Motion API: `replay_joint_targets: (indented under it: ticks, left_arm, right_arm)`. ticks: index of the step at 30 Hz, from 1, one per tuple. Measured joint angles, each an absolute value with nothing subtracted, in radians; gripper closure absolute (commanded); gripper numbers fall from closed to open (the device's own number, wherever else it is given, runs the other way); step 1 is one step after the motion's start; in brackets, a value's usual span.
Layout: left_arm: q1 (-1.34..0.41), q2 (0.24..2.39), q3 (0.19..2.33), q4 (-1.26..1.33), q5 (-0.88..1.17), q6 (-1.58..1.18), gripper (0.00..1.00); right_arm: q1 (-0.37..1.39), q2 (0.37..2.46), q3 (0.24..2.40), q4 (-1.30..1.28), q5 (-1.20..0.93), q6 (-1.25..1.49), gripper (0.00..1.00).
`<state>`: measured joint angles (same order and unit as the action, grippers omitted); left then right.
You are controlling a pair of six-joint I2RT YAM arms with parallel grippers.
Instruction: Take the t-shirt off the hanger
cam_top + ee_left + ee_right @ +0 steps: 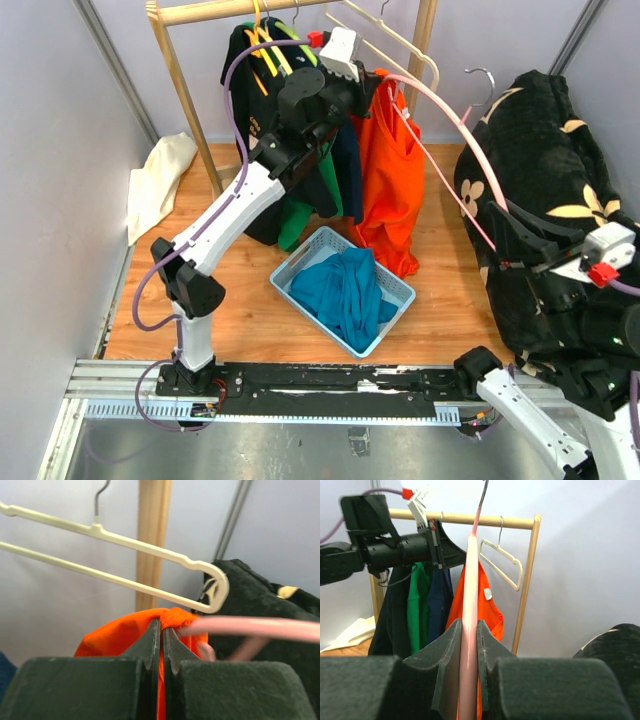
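An orange t-shirt (392, 180) hangs from my left gripper near the wooden rack. My left gripper (372, 88) is shut on the shirt's shoulder fabric (165, 617) at the top, with the pink hanger (250, 627) just to its right. My right gripper (500, 215) is shut on the pink hanger's arm (469, 630), holding it out to the right of the rack. In the right wrist view the orange shirt (487, 605) hangs behind the hanger, with the left arm (395, 552) reaching in from the left.
A blue basket (395, 290) with a teal garment (345, 290) sits on the floor below. Black, green and navy garments (300, 190) hang on the wooden rail (230, 10). An empty cream hanger hangs at the right. A black floral cloth (545, 180) lies right; a cream cloth (160, 180) lies left.
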<state>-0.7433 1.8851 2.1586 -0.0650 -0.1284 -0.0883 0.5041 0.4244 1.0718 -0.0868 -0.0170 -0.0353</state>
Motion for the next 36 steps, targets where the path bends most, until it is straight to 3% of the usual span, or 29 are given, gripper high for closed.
replay_joint_targets:
  ticks: [10, 18, 36]
  left_arm:
    - [-0.690, 1.938, 2.204, -0.109, -0.125, -0.099, 1.00]
    - [-0.694, 1.738, 1.852, -0.010, 0.027, -0.121, 1.00]
    - [-0.813, 1.423, 1.435, 0.104, 0.086, -0.165, 1.00]
  right_arm:
    - [0.504, 0.363, 1.131, -0.144, -0.017, -0.049, 0.99]
    - [0.504, 0.440, 1.112, -0.033, 0.048, -0.049, 0.99]
    - [0.504, 0.918, 1.239, 0.163, 0.045, -0.070, 0.99]
